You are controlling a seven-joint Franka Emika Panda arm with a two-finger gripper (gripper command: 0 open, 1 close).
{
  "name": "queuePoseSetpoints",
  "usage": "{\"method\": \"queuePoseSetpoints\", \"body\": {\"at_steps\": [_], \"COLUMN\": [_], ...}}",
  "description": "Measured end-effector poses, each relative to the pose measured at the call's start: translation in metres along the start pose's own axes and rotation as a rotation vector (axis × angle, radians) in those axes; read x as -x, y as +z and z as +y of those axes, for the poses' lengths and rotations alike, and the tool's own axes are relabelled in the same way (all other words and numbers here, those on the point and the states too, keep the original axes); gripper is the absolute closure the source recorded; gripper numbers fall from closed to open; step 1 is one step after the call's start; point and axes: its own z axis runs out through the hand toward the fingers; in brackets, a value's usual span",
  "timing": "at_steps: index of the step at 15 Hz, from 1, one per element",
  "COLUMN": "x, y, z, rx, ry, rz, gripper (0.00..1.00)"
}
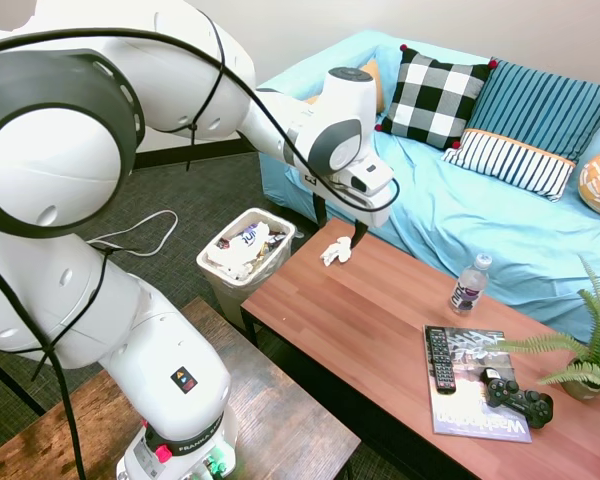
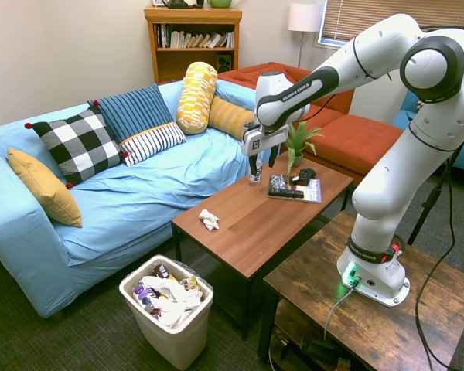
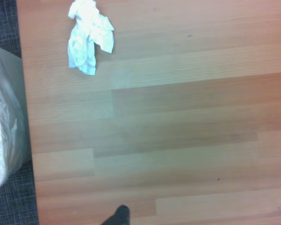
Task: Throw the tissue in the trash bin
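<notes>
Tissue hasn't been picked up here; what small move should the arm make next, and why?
Probably shift the gripper toward the table end near the trash bin and lower over the tissue. The tissue lies loose on the table, and the open gripper hangs above, off to one side.

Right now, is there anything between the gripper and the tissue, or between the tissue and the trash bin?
Nothing visible blocks either path. The tissue lies alone near the coffee table's end; the gripper hangs above bare wood. The trash bin stands on the floor just past that end, its top open.
</notes>
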Motion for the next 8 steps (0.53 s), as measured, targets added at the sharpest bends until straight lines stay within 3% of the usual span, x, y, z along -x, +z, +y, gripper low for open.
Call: {"method": "queuePoseSetpoints", "body": {"at_steps": [4,8], "x": [0.001,-0.003], "y": [0.005,0.047], "z": [-0.015,-0.061], "rx": [-0.015,-0.025], "ry": [-0.001,0.019], "rz": [0.010,0.029], "gripper": [0.00,0.00]}}
